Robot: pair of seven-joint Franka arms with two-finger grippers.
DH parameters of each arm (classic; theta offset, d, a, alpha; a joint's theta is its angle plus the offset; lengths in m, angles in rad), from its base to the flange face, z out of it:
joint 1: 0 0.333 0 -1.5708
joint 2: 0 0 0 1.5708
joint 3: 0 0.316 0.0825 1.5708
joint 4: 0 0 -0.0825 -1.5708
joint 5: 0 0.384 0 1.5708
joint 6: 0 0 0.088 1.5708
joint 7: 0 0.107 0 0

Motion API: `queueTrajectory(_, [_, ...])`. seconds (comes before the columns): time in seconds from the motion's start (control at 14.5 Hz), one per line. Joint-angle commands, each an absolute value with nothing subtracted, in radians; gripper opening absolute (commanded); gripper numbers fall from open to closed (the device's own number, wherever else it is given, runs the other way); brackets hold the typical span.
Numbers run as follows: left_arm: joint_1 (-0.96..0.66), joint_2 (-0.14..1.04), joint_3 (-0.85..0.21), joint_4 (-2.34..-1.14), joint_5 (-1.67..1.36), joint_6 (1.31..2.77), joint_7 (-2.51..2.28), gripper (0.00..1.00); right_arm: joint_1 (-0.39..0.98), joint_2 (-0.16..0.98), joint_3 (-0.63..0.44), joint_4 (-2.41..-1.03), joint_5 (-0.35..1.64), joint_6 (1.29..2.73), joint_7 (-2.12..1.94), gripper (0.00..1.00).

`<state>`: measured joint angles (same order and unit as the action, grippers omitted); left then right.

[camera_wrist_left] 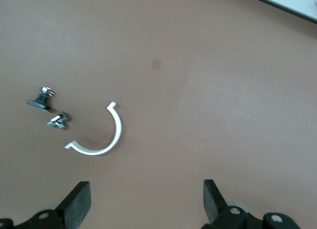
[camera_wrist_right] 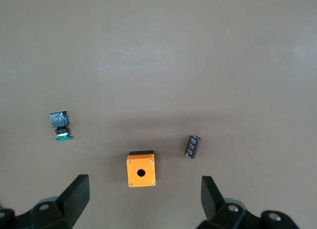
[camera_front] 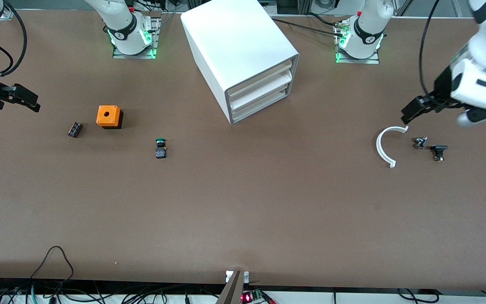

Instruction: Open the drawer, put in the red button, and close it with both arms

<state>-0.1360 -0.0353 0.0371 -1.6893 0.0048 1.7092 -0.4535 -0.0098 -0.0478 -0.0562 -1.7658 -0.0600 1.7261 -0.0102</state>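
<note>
The white cabinet point(camera_front: 234, 46) stands between the two arm bases. Its three cream-fronted drawers point(camera_front: 260, 90) are all pushed in. No red button shows in any view. My left gripper point(camera_front: 411, 110) hangs open and empty over the table at the left arm's end, above a white curved piece point(camera_front: 383, 145). Its open fingers point(camera_wrist_left: 79, 202) frame bare table in the left wrist view. My right gripper point(camera_front: 23, 99) hangs open and empty over the right arm's end. In the right wrist view point(camera_wrist_right: 145, 194) it is above the orange box point(camera_wrist_right: 140, 170).
The orange box with a hole point(camera_front: 109, 116), a small dark cylinder point(camera_front: 74, 129) and a green-capped button point(camera_front: 160, 147) lie toward the right arm's end. Two small black parts point(camera_front: 430, 147) lie beside the curved piece point(camera_wrist_left: 101, 140). Cables run along the table edge nearest the front camera.
</note>
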Motion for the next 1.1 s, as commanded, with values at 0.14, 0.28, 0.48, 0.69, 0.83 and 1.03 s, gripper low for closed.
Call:
queueTrajectory(0.14, [-0.144, -0.043, 0.097, -1.675, 0.035, 1.651, -0.333, 1.00, -0.009, -0.038, -0.057, -1.740, -0.043, 1.689, -0.018, 1.00])
queueTrajectory(0.28, [-0.146, -0.037, 0.095, -1.663, 0.037, 1.638, -0.331, 1.00, -0.009, -0.038, -0.057, -1.740, -0.043, 1.684, -0.017, 1.00])
queueTrajectory(0.48, [-0.147, -0.034, 0.092, -1.658, 0.037, 1.635, -0.333, 1.00, -0.009, -0.038, -0.057, -1.741, -0.043, 1.683, -0.017, 1.00])
queueTrajectory(0.69, [-0.147, -0.034, 0.092, -1.658, 0.037, 1.620, -0.331, 1.00, -0.009, -0.040, -0.057, -1.741, -0.043, 1.681, -0.018, 1.00])
queueTrajectory(0.83, [-0.149, -0.031, 0.086, -1.658, 0.037, 1.618, -0.333, 1.00, -0.009, -0.041, -0.057, -1.741, -0.043, 1.661, -0.015, 1.00])
queueTrajectory(1.03, [-0.147, -0.029, 0.094, -1.657, 0.032, 1.617, -0.331, 1.00, -0.009, -0.041, -0.057, -1.741, -0.043, 1.661, -0.015, 1.00])
